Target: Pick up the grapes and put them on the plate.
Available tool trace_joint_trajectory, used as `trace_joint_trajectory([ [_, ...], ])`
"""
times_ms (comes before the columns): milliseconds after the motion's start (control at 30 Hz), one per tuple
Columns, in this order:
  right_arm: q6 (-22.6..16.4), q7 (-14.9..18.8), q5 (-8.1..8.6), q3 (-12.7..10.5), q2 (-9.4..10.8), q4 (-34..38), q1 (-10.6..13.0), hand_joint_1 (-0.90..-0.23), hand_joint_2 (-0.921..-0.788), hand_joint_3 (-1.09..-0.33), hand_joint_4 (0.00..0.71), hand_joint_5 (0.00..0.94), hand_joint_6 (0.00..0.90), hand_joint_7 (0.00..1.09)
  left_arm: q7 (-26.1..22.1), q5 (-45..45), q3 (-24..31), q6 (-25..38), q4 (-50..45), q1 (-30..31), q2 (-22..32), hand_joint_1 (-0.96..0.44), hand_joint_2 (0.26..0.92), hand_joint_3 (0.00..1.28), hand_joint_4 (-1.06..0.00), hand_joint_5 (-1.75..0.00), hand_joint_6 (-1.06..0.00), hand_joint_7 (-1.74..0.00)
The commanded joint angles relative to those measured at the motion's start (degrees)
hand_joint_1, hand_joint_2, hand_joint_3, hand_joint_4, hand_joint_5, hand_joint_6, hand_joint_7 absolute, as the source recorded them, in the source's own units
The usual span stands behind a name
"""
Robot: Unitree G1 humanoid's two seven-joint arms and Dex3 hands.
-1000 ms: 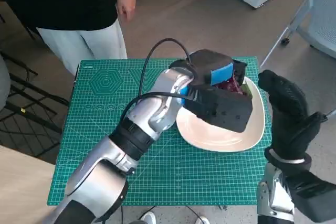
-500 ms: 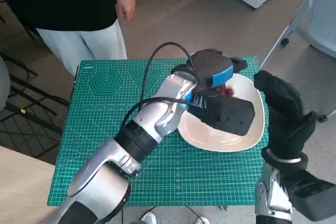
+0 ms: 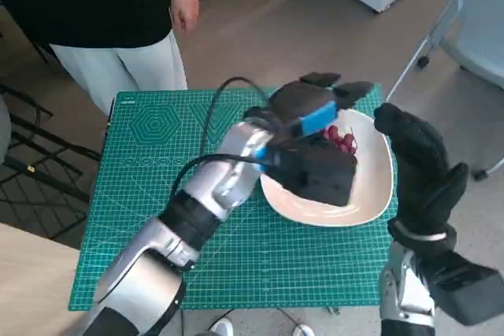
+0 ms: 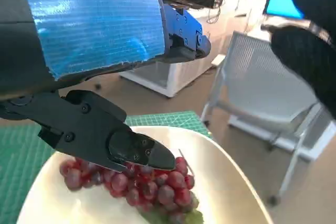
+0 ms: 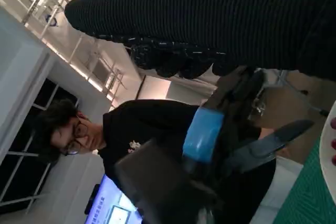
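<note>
though the grapes (image 4: 142,187) already lie on the plate (image 3: 376,186), the left hand (image 3: 311,108) hovers just above, fingers (image 4: 113,140) apart and holding nothing; a careless pull-back might snag the bunch. right hand (image 3: 421,167) waits beside the plate, loosely spread, empty.

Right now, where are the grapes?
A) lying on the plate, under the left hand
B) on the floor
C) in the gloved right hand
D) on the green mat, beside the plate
A: the head view shows the grapes on the white plate, and the left wrist view shows the bunch lying on it beneath the left hand. The right hand is off to the side, holding nothing.
</note>
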Motion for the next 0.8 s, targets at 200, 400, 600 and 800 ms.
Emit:
trace_joint_trajectory([
  [200,1.27,1.94,1.11,1.0,0.11,0.2,0.95,-0.651,-0.921,-0.723,0.291,0.003,0.195,0.09,1.31,-14.21,13.2,-7.38,-9.75,10.77,4.09,-0.5,0.921,0.12,-0.16,-0.01,-0.27,-0.02],
  [400,1.28,3.14,2.1,1.09,-0.13,0.39,1.01,-0.651,-0.921,-0.721,0.29,0.003,0.192,0.09,-8.61,-34.81,23.93,-11.47,-16.12,20.33,3.5,-0.5,0.921,0.18,-0.19,-0.01,-0.28,-0.02],
  [600,1.29,3.59,2.4,1.15,-0.22,0.45,0.95,-0.652,-0.921,-0.72,0.29,0.002,0.191,0.09,-18.9,-50.73,30.19,-10.11,-19.27,26.27,2.45,-0.45,0.921,0.18,-0.19,-0.01,-0.29,-0.02],
  [800,1.43,3.83,2.07,1.45,0.0,1.01,0.41,-0.653,-0.921,-0.718,0.292,0.003,0.191,0.1,-24.03,-58.49,34.63,-12.18,-19.08,31.23,2.32,-0.47,0.921,0.2,-0.18,0.0,-0.28,-0.02],
])
